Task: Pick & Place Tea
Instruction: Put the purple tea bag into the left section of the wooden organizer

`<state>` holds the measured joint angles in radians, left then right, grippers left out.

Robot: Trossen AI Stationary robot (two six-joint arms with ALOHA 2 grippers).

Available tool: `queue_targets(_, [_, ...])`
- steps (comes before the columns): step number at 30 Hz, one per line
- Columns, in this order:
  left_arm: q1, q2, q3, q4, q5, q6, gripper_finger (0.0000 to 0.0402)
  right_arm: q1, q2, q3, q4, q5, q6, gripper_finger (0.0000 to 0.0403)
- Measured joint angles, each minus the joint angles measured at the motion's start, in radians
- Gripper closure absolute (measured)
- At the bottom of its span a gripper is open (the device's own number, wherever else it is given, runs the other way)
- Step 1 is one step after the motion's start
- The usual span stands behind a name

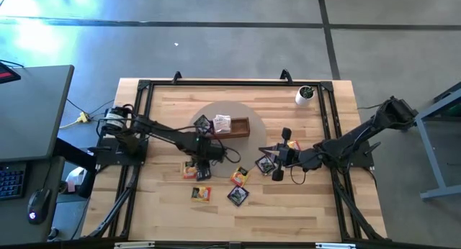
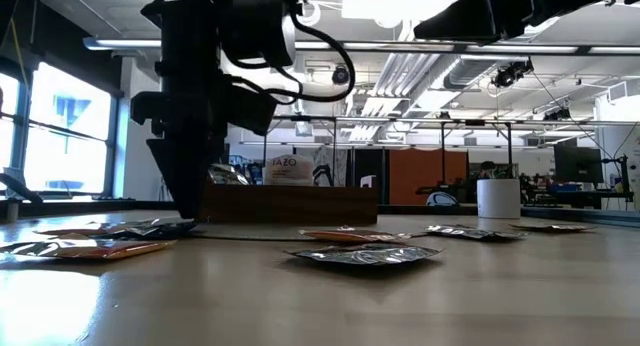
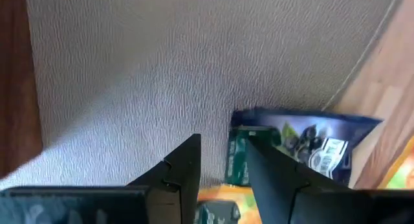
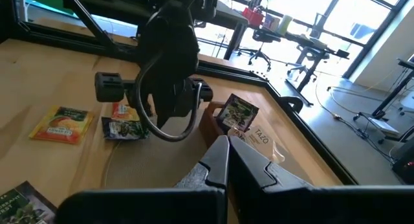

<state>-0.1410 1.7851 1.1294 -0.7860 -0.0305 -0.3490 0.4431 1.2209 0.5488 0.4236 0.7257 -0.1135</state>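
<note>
Tea sachets lie flat on the wooden table: yellow-orange ones [image 1: 200, 194] [image 1: 239, 177], dark ones [image 1: 238, 196] [image 1: 265, 165]. A dark and a white sachet [image 1: 222, 122] rest in the brown tray [image 1: 242, 128]. My left gripper [image 1: 204, 161] is low over the grey round mat [image 3: 142, 88], open by a narrow gap, with the edge of a dark blue sachet [image 3: 304, 143] between its fingers. My right gripper [image 4: 225, 156] is shut and empty, raised above the table to the right of the tray, near the sachet [image 1: 265, 165]. My left gripper points down at the mat, and its fingers [image 3: 272, 166] stand on either side of the dark blue sachet's green-printed edge [image 3: 237, 158]. The sachet lies flat on the mat. I cannot tell whether the fingers touch it.
A small white cup [image 1: 305, 96] stands at the table's far right corner. A black frame [image 1: 216, 82] runs along the table's edges. More sachets [image 4: 61, 123] [image 4: 123, 129] lie beside the left arm. Bare wood lies along the near edge [image 1: 288, 213].
</note>
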Motion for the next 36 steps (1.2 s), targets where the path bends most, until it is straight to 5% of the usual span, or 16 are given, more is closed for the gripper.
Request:
queue_targets(15, [-0.003, 0.065, 0.005, 0.058, 0.062, 0.057, 0.0287, 0.0, 0.001, 0.0, 0.0, 0.0, 0.0, 0.0398])
queue_targets(24, [-0.002, 0.079, 0.009, 0.036, 0.056, 0.05, 0.0393, 0.0, 0.001, 0.001, 0.0, 0.0, 0.0, 0.04])
queue_targets(36, [-0.004, 0.086, 0.247, -0.234, 0.045, -0.072, 0.0329, 0.0, 0.001, 0.001, 0.0, 0.0, 0.0, 0.0399])
